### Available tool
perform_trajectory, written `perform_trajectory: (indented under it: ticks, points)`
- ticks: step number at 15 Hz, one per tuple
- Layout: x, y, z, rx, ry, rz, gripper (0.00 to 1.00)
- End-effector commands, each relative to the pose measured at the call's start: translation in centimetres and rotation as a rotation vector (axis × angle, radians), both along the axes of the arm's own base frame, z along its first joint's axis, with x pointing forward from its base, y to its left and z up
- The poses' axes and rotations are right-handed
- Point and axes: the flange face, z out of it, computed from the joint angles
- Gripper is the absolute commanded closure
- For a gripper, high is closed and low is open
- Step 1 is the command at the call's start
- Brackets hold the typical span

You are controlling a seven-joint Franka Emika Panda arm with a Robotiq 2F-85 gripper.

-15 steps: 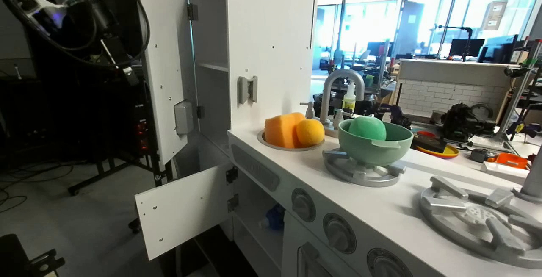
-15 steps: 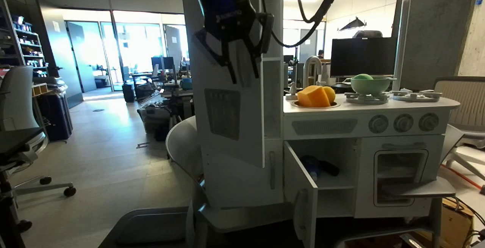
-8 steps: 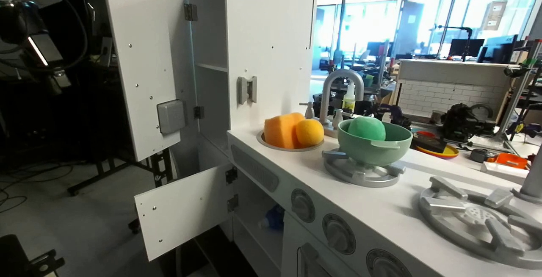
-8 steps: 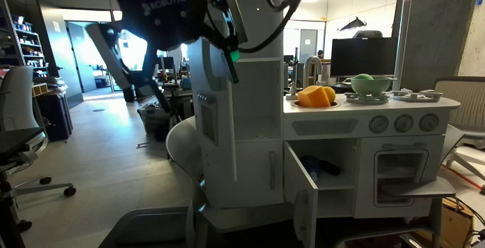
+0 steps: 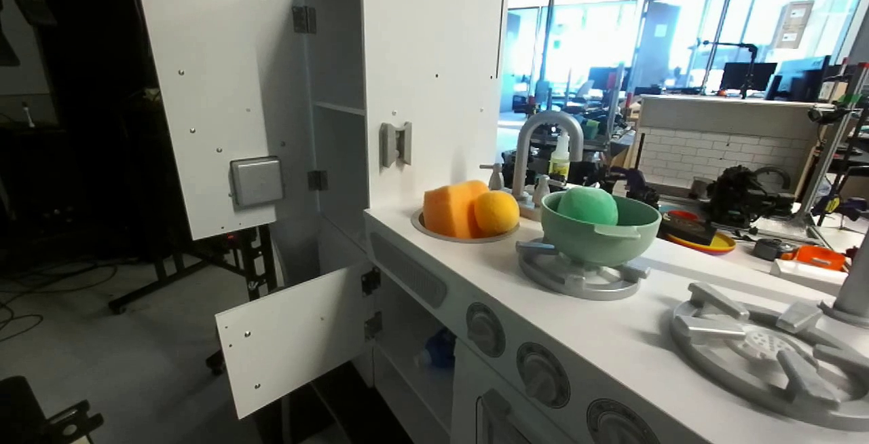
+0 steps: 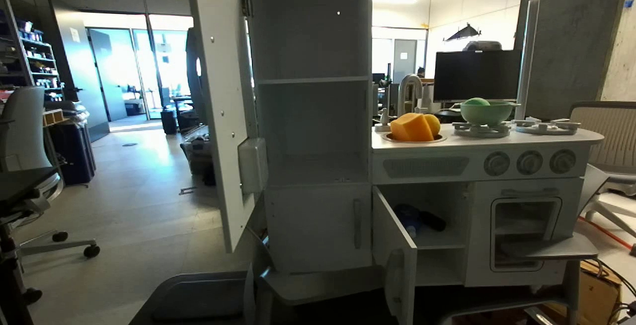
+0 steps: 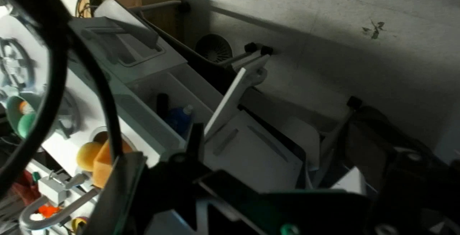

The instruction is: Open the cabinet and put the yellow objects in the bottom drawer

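Swung wider than a second earlier, the tall door of the white cabinet stood well back on its hinges. Seen from the wrist, the gripper had its fingers spread wide, gripping nothing. Just beside the cabinet, the yellow-orange fruit and orange block lay in the sink.

Glaring windows, shadowed floor, mostly dim wrist view
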Motion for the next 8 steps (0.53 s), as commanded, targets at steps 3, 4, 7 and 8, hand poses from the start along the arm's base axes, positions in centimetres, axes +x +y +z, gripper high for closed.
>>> perform_trajectory:
  ticks: [3,4,7,8]
  points:
    - [4.6,-13.4,4.8,0.0,0.008,-0.079,0.0]
    - [5.8,-16.1,5.7,-0.004,0.013,-0.096,0.0]
    - [10.6,-24.3,4.5,0.007,0.035,-0.142,0.0]
    - [12.0,-26.6,4.0,0.009,0.032,-0.161,0.0]
